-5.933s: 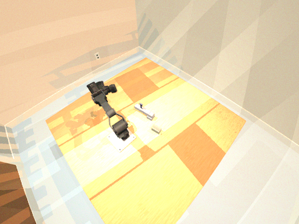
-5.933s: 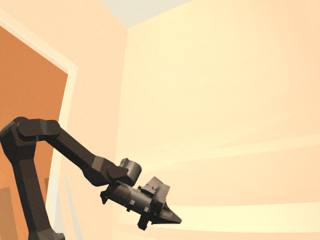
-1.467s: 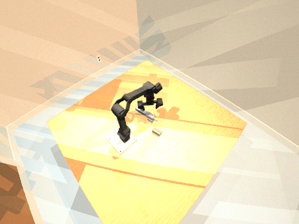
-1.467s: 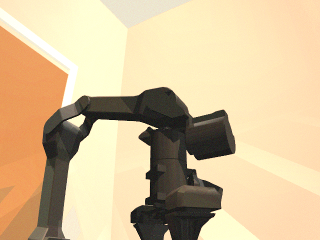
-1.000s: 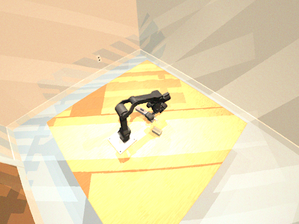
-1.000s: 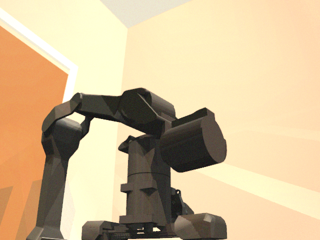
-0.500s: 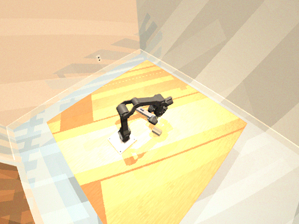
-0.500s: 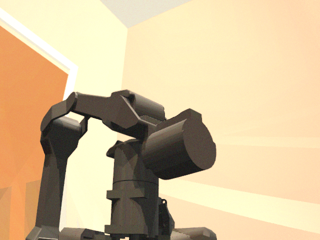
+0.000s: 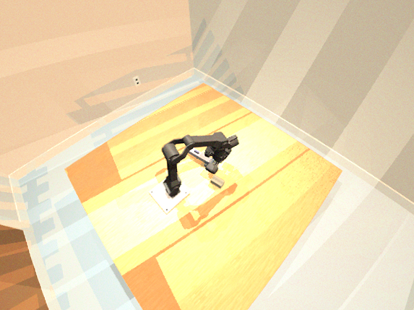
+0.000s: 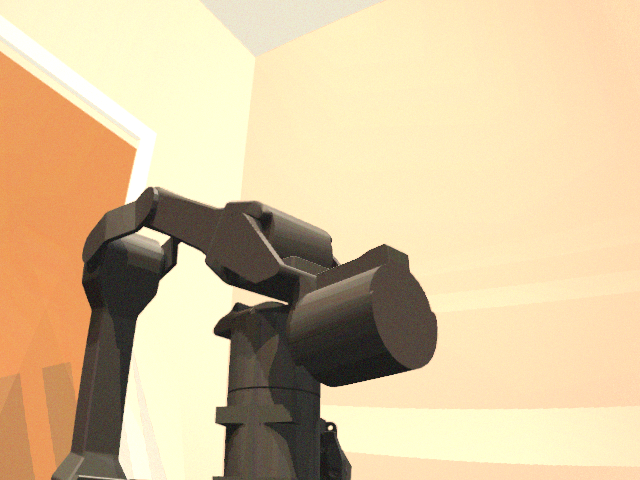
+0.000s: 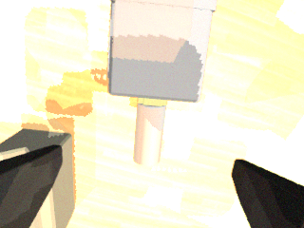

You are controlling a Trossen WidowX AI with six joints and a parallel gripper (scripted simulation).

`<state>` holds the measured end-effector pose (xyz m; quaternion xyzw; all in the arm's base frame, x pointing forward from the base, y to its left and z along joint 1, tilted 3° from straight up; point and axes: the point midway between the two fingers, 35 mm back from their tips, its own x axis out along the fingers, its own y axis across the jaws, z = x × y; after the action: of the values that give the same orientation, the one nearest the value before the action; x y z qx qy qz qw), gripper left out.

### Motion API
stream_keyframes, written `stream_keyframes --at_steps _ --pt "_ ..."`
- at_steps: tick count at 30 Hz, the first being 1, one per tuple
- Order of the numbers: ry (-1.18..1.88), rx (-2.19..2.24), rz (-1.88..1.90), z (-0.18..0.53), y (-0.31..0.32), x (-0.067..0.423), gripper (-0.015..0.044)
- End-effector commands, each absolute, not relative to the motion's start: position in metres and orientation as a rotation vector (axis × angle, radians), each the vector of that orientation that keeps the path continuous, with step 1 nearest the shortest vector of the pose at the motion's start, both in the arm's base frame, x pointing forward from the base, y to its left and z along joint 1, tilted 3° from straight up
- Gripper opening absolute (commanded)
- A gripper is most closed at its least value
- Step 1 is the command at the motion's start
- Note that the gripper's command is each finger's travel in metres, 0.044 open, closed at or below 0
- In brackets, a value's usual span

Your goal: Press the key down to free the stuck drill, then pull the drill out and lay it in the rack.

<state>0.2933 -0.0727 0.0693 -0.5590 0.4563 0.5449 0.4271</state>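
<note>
Item: one dark grey arm [image 9: 184,147], standing on a white base plate [image 9: 160,203] on the yellow-and-orange striped surface [image 9: 251,231]. It rises from the plate, folds at the elbow and reaches forward, with the wrist turned downward.

Item: gripper [image 11: 152,190], seen from the wrist view. Its fingers are spread almost as wide as they go, one dark tip at each lower corner of the view, well apart. Nothing lies between them and they touch nothing.

Item: pale block [image 11: 157,52], boxy, at the top centre of the wrist view, its lower face in grey shadow. From the top view it appears as a long light-coloured bar [image 9: 200,157] with a small blue patch, lying on the surface under the wrist.

Item: drill [image 11: 149,133], a pale cylinder sticking out of the block's underside edge toward the gripper, on the centre line between the two fingers but ahead of them. A thin yellow band shows where it meets the block. It sits seated in the block, not in the rack.

Item: small tan box-like piece [image 9: 216,182] on the surface just beyond the gripper, apart from the bar. Too small to tell its detail.

Item: the key. I cannot tell which part it is.

Item: exterior view shows only the arm's upper links and a large cylindrical wrist housing [image 10: 361,325] against cream walls.
</note>
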Motion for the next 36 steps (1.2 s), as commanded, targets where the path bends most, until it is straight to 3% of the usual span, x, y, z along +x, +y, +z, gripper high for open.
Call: stream_keyframes --at_steps 1,21,36 --pt "1.143 -1.397 1.357 0.063 -0.071 0.293 0.0440" --pt "1.143 -1.396 1.358 0.033 -0.064 0.289 0.0440" --pt "1.140 -1.396 1.363 0.036 -0.065 0.290 0.0046"
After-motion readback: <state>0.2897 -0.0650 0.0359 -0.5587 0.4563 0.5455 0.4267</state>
